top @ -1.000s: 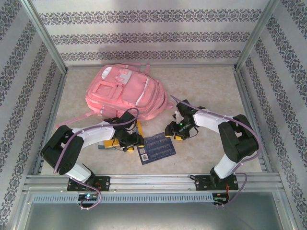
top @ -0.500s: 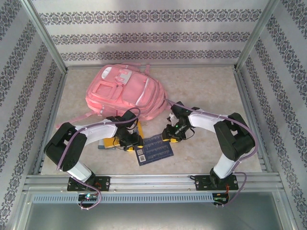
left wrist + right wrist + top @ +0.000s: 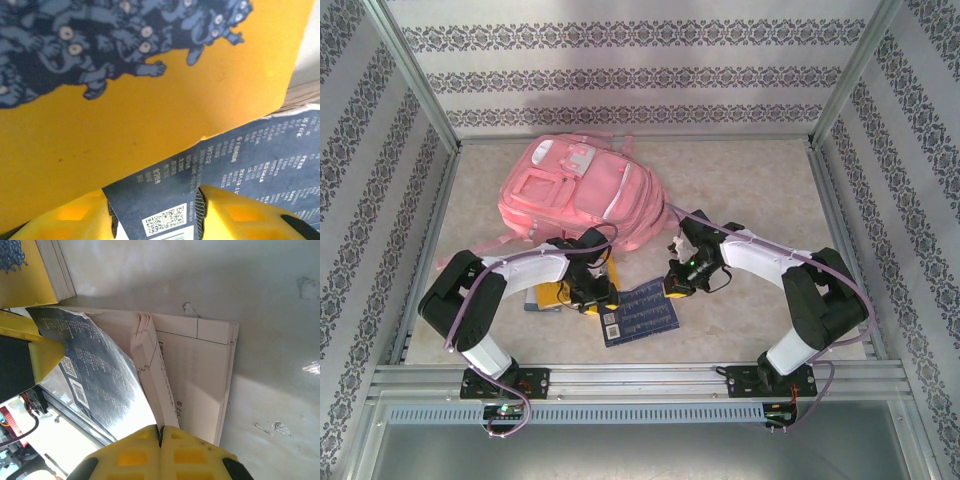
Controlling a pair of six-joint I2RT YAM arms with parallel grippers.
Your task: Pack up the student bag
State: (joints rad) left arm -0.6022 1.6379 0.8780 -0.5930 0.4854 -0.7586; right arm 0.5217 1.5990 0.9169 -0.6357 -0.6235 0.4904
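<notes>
Where the pale worktop [image 3: 760, 190] meets patterned walls [image 3: 620, 75] on three sides and a metal rail [image 3: 640, 378] on the near side, we find its widest bare stretch at the far right; the student bag [image 3: 575, 190] lies flat at the far left, pockets upward, its near edge just beyond the left arm's wrist, one strap [image 3: 470, 250] trailing towards the left wall.

We see the left arm [image 3: 510, 275] and the right arm [image 3: 770, 262] bend inward to meet near the centre, leaving a narrow strip of worktop between them and the rail; the right arm's outer side has bare surface out to the right wall.

Under the left wrist lies the yellow book [image 3: 552, 297], its lower edge meeting the blue book [image 3: 642, 312] in the left wrist view; the blue book lies open, its dark cover [image 3: 90, 370] lifted off the pale leaves [image 3: 195, 370], whose right edge lies square on bare worktop.

The left jaws stand apart, their yellow fingers [image 3: 70, 220] flanking the cover's barcode corner; we cannot tell whether they press on it; the right jaws are together, fingers [image 3: 130, 455] meeting in a thin seam where a raised sheaf of pages [image 3: 150, 370] runs down to them; whether a leaf is nipped we cannot tell.
</notes>
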